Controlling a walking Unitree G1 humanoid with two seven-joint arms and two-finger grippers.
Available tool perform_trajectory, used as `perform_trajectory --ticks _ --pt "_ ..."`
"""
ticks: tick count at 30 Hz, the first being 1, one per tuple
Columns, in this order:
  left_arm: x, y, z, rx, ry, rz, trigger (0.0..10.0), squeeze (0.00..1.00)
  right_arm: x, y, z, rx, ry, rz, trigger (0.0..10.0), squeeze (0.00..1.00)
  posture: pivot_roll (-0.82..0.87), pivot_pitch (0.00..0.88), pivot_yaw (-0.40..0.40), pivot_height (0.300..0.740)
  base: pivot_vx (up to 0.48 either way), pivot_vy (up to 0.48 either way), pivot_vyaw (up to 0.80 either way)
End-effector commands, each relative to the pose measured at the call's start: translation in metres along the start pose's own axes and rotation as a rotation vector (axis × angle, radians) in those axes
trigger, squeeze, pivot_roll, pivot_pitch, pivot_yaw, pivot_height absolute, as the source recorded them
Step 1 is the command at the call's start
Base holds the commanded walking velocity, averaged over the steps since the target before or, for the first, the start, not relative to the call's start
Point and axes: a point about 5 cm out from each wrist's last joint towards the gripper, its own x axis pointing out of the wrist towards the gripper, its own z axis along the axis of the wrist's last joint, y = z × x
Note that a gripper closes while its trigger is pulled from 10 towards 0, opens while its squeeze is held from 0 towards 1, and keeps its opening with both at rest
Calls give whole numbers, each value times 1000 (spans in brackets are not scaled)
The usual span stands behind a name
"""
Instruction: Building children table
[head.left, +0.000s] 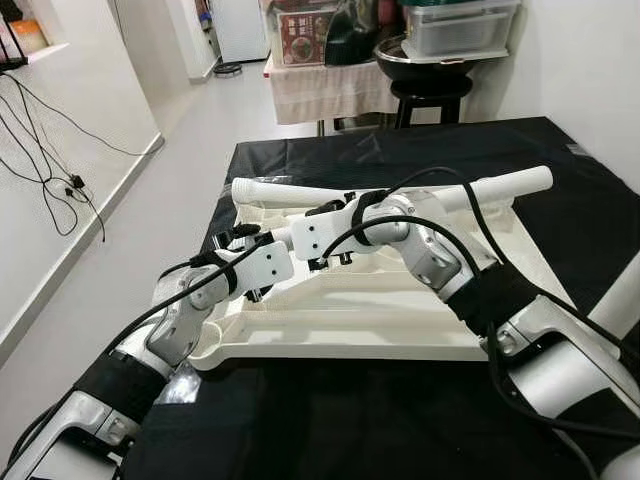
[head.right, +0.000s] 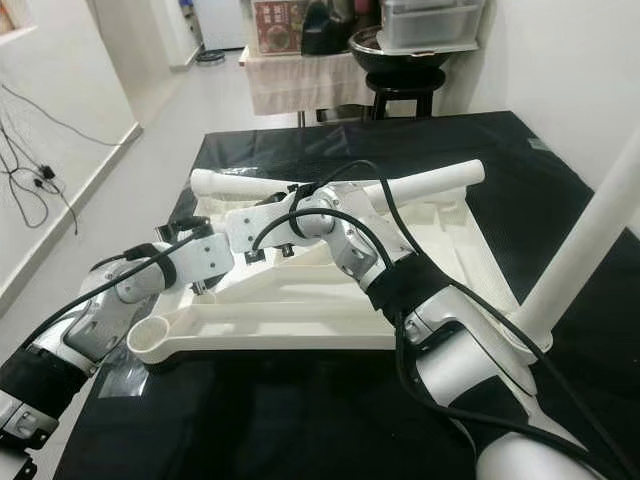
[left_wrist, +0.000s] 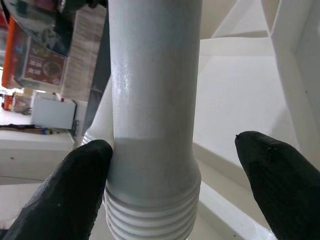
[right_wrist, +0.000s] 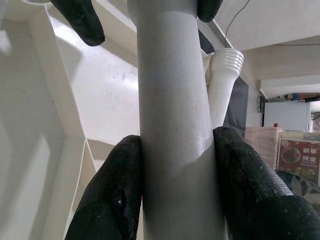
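I counted three legs (head.left: 300, 192) on the tabletop (head.left: 400, 320); right gripper (right_wrist: 177, 150) clamped one, left gripper (left_wrist: 172, 165) gaped around it.

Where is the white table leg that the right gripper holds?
The table leg lies across the far side of the upturned white tabletop, clamped by the right gripper.

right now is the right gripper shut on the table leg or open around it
Shut: in the right wrist view both fingers press the table leg.
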Motion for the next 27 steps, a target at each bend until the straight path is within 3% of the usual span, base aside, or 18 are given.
perform_trajectory --ticks 1,8,27 --pt "-2 -4 -9 -2 35 -8 10000 0 -7 -13 8 0 -41 -54 10000 0 -87 16 93 740 0 0 0" --pt "-2 4 -5 2 22 34 10000 0 -8 -14 7 6 -41 -53 10000 0 -87 18 95 740 0 0 0" --pt "-14 9 2 -37 -16 102 10000 0 -16 -15 -20 37 35 -37 10000 0 -77 25 94 740 0 0 0"
